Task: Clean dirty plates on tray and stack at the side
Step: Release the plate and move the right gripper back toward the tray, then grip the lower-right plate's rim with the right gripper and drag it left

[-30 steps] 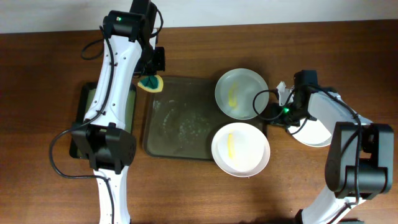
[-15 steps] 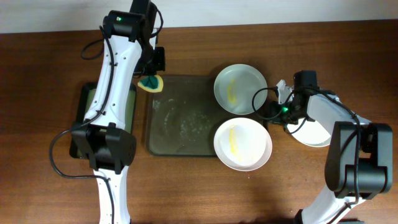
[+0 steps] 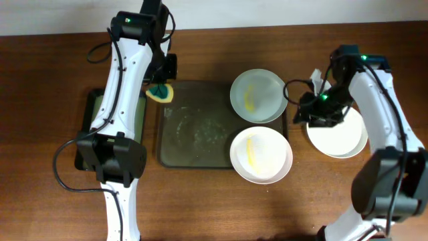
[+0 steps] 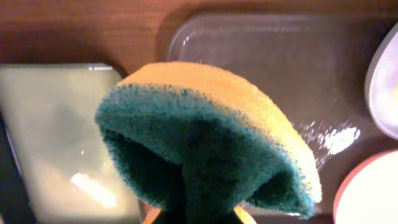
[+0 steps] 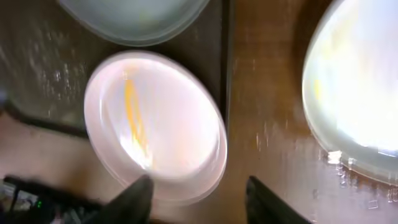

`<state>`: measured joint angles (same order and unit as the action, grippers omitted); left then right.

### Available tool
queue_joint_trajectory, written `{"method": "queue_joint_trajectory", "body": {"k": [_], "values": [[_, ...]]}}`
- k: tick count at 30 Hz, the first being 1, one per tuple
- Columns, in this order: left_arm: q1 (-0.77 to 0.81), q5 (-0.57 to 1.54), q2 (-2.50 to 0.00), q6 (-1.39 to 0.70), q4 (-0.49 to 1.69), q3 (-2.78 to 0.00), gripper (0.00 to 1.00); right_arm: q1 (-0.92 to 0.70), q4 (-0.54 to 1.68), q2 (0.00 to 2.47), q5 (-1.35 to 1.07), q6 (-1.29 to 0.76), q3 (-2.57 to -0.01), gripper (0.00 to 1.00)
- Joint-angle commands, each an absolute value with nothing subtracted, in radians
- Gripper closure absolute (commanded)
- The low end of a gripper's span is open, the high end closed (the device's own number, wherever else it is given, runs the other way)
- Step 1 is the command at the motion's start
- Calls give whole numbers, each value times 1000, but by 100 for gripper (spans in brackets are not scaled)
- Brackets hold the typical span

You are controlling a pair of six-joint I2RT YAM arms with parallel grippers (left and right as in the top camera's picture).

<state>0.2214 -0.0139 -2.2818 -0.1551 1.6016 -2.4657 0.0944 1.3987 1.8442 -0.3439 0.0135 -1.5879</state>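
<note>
The dark olive tray (image 3: 194, 134) holds a pale mint plate (image 3: 258, 96) with a yellow smear at its far right, and a white plate (image 3: 261, 155) with a yellow smear overhanging its near right corner. A third, clean plate (image 3: 338, 135) lies on the table to the right. My left gripper (image 3: 160, 90) is shut on a green-yellow sponge (image 4: 205, 137) above the tray's far left corner. My right gripper (image 3: 309, 112) is open and empty, between the tray and the clean plate. In the right wrist view the white plate (image 5: 155, 124) and the clean plate (image 5: 357, 93) show.
A narrow dark tray (image 3: 93, 127) lies left of the big tray, partly under my left arm. Wet streaks and suds mark the big tray's floor (image 3: 200, 134). Bare wooden table (image 3: 314, 194) lies in front.
My right gripper has risen and pulled back from the tray's right edge toward the clean plate. The left gripper with the sponge has barely moved.
</note>
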Motion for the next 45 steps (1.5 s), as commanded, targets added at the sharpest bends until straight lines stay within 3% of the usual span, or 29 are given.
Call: {"method": "queue_joint_trajectory", "body": {"k": [1,4,9,15,21,26,29,33,40,45], "values": [[220,-25,-2276,-103,1631,-2482,100,105,1467,1716,-284,7,-1568,53],[220,-25,-2276,-103,1626,-2482,100,104,1406,1621,-205,-86,-1401,54],[220,-22,-2276,-103,1606,-2482,100,102,1164,1596,-312,-118,-1113,64],[220,-22,-2276,-103,1591,-2482,100,43,950,1597,-336,-167,-939,65],[220,-22,-2276,-103,1587,-2482,100,4,833,1612,-276,-254,-859,76],[220,-22,-2276,-103,1579,-2482,100,4,829,1612,-276,-271,-858,78],[220,-22,-2276,-103,1579,-2482,100,4,833,1612,-276,-271,-854,96],[220,-22,-2276,-103,1580,-2482,100,-2,854,1600,-285,-290,-855,96],[220,-22,-2276,-103,1564,-2482,100,-253,854,1411,-276,-470,-948,96],[220,-22,-2276,-103,1565,-2482,100,-477,534,1494,-140,-706,-973,96]]}}
